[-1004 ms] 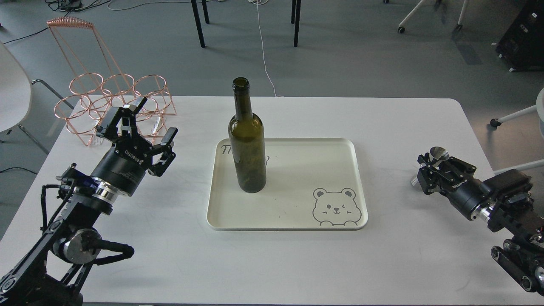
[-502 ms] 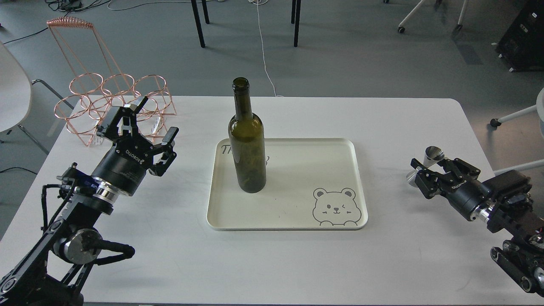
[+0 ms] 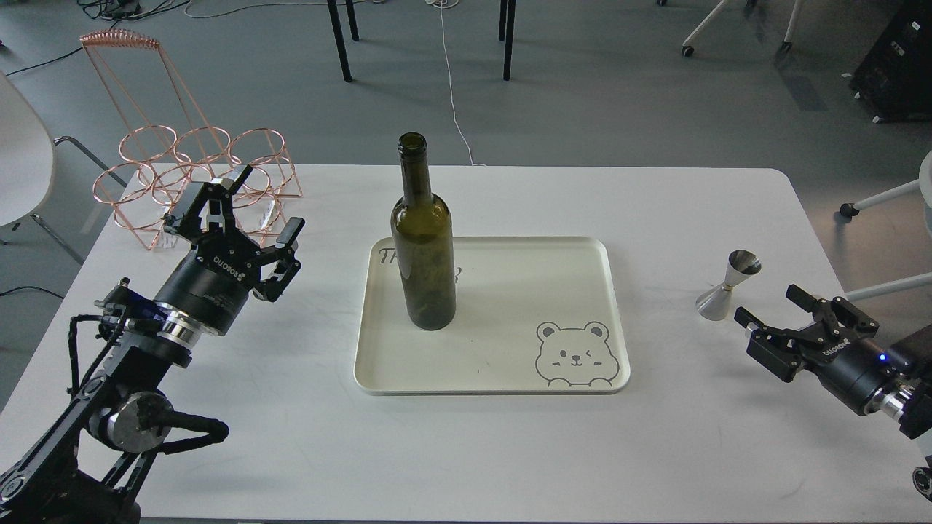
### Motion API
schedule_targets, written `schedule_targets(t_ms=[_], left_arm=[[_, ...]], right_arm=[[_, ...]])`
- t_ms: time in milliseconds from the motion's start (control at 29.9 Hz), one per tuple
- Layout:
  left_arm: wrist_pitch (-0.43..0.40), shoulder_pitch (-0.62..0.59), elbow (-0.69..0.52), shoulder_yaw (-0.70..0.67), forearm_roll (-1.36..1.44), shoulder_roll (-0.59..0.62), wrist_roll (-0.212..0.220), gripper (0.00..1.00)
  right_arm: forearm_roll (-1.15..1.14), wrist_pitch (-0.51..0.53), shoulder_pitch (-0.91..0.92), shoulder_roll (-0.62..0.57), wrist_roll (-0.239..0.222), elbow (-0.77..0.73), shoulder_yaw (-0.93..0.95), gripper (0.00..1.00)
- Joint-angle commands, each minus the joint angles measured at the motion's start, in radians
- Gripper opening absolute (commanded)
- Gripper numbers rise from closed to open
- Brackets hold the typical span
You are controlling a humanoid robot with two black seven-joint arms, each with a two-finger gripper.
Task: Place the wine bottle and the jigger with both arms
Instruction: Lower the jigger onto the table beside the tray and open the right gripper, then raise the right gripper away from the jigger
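Note:
The wine bottle [image 3: 423, 246], dark olive-green and unlabelled, stands upright on the left part of the cream tray [image 3: 510, 364]. The jigger [image 3: 727, 284], a small steel hourglass cup, stands upright on the white table to the right of the tray. My right gripper [image 3: 768, 306] is open and empty, a little to the right of and nearer than the jigger, apart from it. My left gripper [image 3: 251, 207] is open and empty, raised over the table's left side, well left of the bottle.
A copper wire bottle rack [image 3: 189, 175] stands at the table's back left corner, just behind my left gripper. The tray has a bear drawing [image 3: 577, 354] at its front right. Chair and table legs stand on the floor beyond the table.
My right gripper let go of the jigger and drew back to the right and toward me. The jigger now stands alone on the table. The left arm barely moved.

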Motion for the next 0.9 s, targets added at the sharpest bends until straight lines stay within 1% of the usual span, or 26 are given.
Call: schedule_targets(t_ms=[0,100,167,234,335,368,402,502,536,569,603,636,737,804,871], left_arm=[[-0.001,0.000,0.000,0.000,0.000,-0.001,0.000,0.98],[-0.004,-0.002,0.000,0.001,0.002,0.004,0.000,0.98],[-0.008,-0.002,0.000,0.001,0.015,0.008,-0.002,0.98],[-0.010,-0.003,0.000,0.001,0.028,0.010,-0.011,0.98],[-0.010,-0.005,0.000,0.000,0.044,0.011,-0.015,0.98],[-0.012,-0.005,0.000,0.000,0.044,0.013,-0.028,0.98],[-0.010,-0.005,0.000,0.000,0.044,0.017,-0.049,0.98],[-0.001,-0.005,0.000,0.005,0.061,0.039,-0.178,0.98],[0.001,-0.005,0.002,0.006,0.081,0.048,-0.211,0.98],[0.002,-0.005,0.002,0.008,0.099,0.059,-0.231,0.98],[0.002,-0.003,0.000,0.008,0.116,0.069,-0.245,0.98],[0.002,-0.002,0.002,0.008,0.129,0.079,-0.252,0.98],[0.004,0.000,-0.006,0.008,0.155,0.108,-0.253,0.98],[0.007,0.000,-0.027,0.008,0.184,0.137,-0.253,0.98],[0.013,0.000,-0.053,0.008,0.245,0.169,-0.253,0.98]], right_arm=[[0.209,0.106,-0.062,-0.126,0.000,0.230,0.000,0.95],[0.484,0.211,-0.069,-0.215,0.000,0.411,0.003,0.95],[0.701,0.266,-0.047,-0.232,0.000,0.474,0.015,0.95],[0.875,0.307,0.017,-0.231,0.000,0.487,0.018,0.95],[1.127,0.372,0.152,-0.214,0.000,0.467,0.001,0.95],[1.212,0.386,0.187,-0.187,0.000,0.452,-0.002,0.95],[1.288,0.392,0.210,-0.145,0.000,0.440,-0.003,0.95],[1.441,0.395,0.293,-0.004,0.000,0.381,-0.005,0.95],[1.469,0.404,0.313,0.028,0.000,0.351,-0.006,0.96],[1.486,0.419,0.326,0.053,0.000,0.326,-0.006,0.97],[1.500,0.455,0.333,0.077,0.000,0.303,-0.005,0.97],[1.518,0.511,0.336,0.108,0.000,0.276,-0.003,0.97],[1.543,0.680,0.340,0.236,0.000,0.184,-0.005,0.97],[1.543,0.735,0.333,0.298,0.000,0.112,-0.005,0.97],[1.543,0.766,0.329,0.333,0.000,0.042,-0.005,0.98]])
